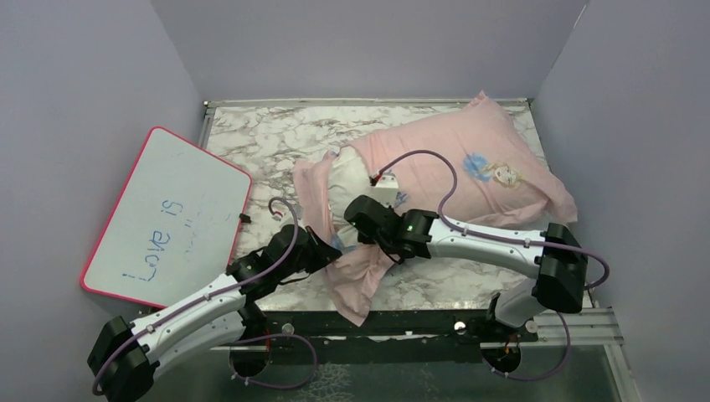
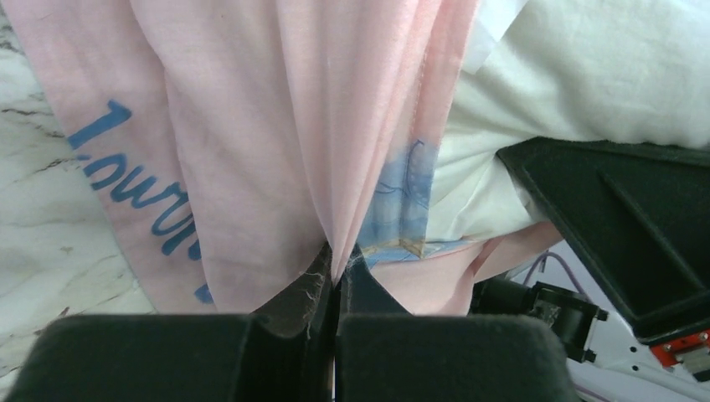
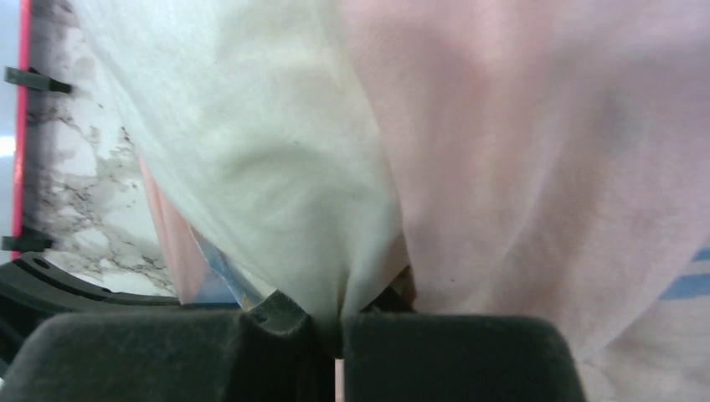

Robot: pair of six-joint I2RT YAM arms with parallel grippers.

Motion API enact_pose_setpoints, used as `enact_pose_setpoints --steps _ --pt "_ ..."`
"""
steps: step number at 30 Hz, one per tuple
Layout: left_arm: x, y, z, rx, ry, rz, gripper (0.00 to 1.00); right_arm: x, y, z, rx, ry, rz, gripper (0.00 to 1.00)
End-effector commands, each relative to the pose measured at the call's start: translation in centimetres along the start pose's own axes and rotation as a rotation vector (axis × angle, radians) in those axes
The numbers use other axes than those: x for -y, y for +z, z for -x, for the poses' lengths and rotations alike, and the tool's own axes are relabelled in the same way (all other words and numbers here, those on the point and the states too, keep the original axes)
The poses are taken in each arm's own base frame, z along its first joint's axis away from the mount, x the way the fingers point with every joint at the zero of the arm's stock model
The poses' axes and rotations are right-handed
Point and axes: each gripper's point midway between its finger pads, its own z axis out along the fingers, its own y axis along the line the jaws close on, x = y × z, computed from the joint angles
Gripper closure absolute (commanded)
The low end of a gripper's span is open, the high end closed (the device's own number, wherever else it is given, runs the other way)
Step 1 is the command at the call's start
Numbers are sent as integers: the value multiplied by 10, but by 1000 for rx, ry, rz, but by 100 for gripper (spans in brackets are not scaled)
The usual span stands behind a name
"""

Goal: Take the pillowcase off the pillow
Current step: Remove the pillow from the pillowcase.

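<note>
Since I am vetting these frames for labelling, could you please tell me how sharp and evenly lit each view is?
Top external: sharp, evenly lit, no glare on the grey-veined marble table. Left wrist: the thin pale pink fabric pillowcase is crisp, weave visible. Right wrist: soft throughout, the plump plain white pillow blurred.

Robotics laboratory test cell. Plain lilac panels [image 1: 84,75] enclose a marble-patterned table [image 1: 259,134] on three sides. Two white-and-black manipulators, the left arm [image 1: 201,306] and the right arm [image 1: 490,240], are mounted on a metal rail [image 1: 586,325] at the near edge, their purple cables [image 1: 437,157] exposed. Staged props: the pillow [image 1: 342,191] in the pillowcase [image 1: 469,142], and a pink-edged whiteboard [image 1: 167,218] bearing handwriting.
</note>
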Motion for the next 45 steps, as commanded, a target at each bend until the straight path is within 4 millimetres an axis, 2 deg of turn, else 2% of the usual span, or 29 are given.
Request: enact_pose_setpoints --steps 1,4,8,11,14,16,18,20,22,23,26,28,30,34,36,37,41,43,45 --pt "-55 -5 -34 -139 37 180 100 -15 -15 114 272 160 131 100" --pt "-62 -5 -43 -190 64 202 100 -17 -21 156 284 200 265 100" --pt "-73 -3 -51 -240 100 244 100 -24 -41 195 335 189 344 100" --pt "-82 -4 -58 -268 110 272 100 -22 -55 219 386 189 354 100" --pt "-86 -6 -63 -285 113 271 100 -21 -62 227 406 187 377 100" --pt "-78 -8 -63 -283 100 235 100 -24 -57 211 355 158 405 100" --pt "-58 -10 -56 -259 81 170 100 -24 -43 180 261 136 428 99" --pt "-31 -14 -43 -205 64 90 88 -20 -26 143 162 127 438 99" --pt "0 -19 -28 -154 51 -5 80 -7 -10 109 84 125 401 99" --pt "17 -22 -21 -131 48 -60 72 0 -2 93 52 114 388 99" --pt "50 -25 -12 -121 51 -147 54 13 11 61 -26 97 356 99" --pt "59 -23 -14 -152 60 -149 46 16 13 53 -57 98 342 100" --pt "64 -21 -20 -200 71 -152 44 18 14 52 -57 111 333 99" --pt "54 -18 -36 -284 105 -135 40 17 16 60 -24 127 325 100" --pt "40 -16 -46 -330 119 -107 42 15 18 64 -19 128 320 99" --pt "33 -15 -51 -351 123 -89 47 14 19 65 -17 129 318 99" --pt "4 -11 -63 -381 115 -2 88 10 17 78 10 139 310 99" --pt "-11 -12 -66 -372 108 39 98 9 13 90 45 136 303 100" --pt "-26 -14 -69 -373 106 75 100 5 4 112 106 131 306 100"
